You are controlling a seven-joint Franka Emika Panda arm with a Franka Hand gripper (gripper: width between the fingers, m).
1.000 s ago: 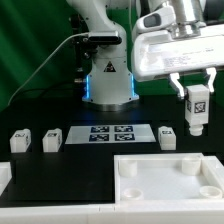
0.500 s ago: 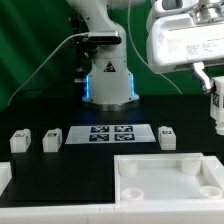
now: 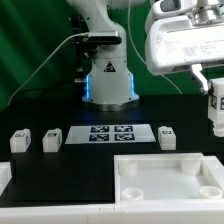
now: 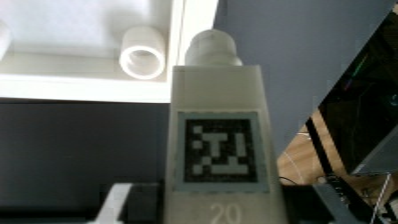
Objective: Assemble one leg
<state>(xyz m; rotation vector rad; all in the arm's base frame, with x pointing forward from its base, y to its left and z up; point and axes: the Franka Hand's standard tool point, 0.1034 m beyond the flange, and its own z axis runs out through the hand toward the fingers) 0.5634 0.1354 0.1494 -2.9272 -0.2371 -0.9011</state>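
**Exterior view.** The gripper (image 3: 213, 90) stands at the exterior view's right edge, well above the table. Its fingers are clamped on the upper end of the leg (image 3: 217, 108). The leg hangs clear of every surface, with its long axis vertical and its tag facing the camera. The tabletop (image 3: 165, 160) lies flat at the near right of the scene, recessed side up. Its far right corner hole (image 3: 195, 166) is the socket closest to the leg. The leg sits above this hole and toward the exterior view's right of it. Depth offset cannot be read from this view. Three spare legs (image 3: 52, 139) rest on the table in a row with the marker board (image 3: 110, 133), two on the left and one on the right. All three are untouched.

**Wrist view.** The leg (image 4: 217, 140) fills the centre of the picture, and its long axis is tilted well off the gripper's approach line. Its peg (image 4: 214, 46) points away from the camera, toward the tabletop (image 4: 71, 30) below. A corner hole (image 4: 139, 52) shows beside the peg, offset from the peg tip and not under it.

**Judgement.** The coming move calls for a sideways shift to bring the peg over the hole, axis kept vertical, then a straight descent.
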